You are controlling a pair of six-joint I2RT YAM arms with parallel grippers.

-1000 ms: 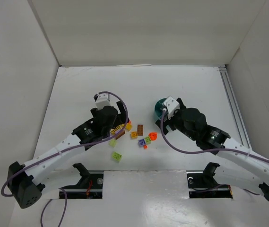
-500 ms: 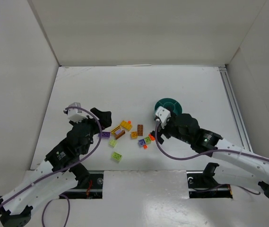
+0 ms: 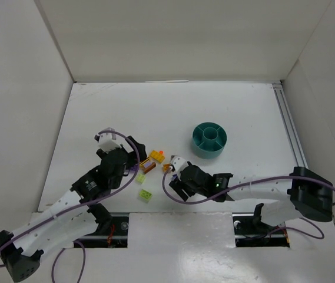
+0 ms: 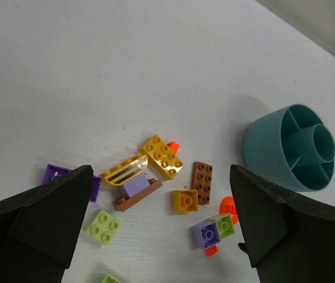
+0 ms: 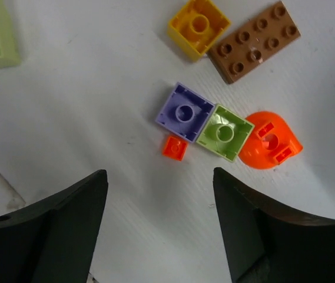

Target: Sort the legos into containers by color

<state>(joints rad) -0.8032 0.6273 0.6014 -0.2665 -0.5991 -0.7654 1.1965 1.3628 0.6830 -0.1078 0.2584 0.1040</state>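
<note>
Left claw (image 4: 161, 172) is released, fingers spread wide, gripping nothing. We see it hanging above the left edge of the scattered bricks (image 3: 155, 157). Right claw (image 5: 158, 175) is closing, fingers apart, nothing between them, low over the worktop (image 3: 155, 106). Every brick we can see lies on the worktop, left of the teal bowl (image 3: 207, 154) and apart from it. Bowl stands upright, with inner walls around a round centre cup. Right wrist view: purple square brick (image 5: 184, 112) and lime square brick (image 5: 225, 132) touch side by side. Rounded orange piece (image 5: 270, 141) touches the lime one's other side, and a tiny orange brick (image 5: 175, 147) sits at the purple one's corner. Just above them, yellow square brick (image 5: 199, 26) touches the brown plate (image 5: 254, 42). Left wrist view: yellow eight-stud brick (image 4: 162, 156) lies near the middle. Just beside it a striped yellow curved piece (image 4: 125, 169) rests on a small purple block (image 4: 136, 186), which sits on a brown strip (image 4: 136, 199). A purple flat brick (image 4: 55, 175) is partly hidden behind the left finger, so we can't tell its full shape. A lone lime brick (image 4: 103, 226) lies near it, apart from the others.
</note>
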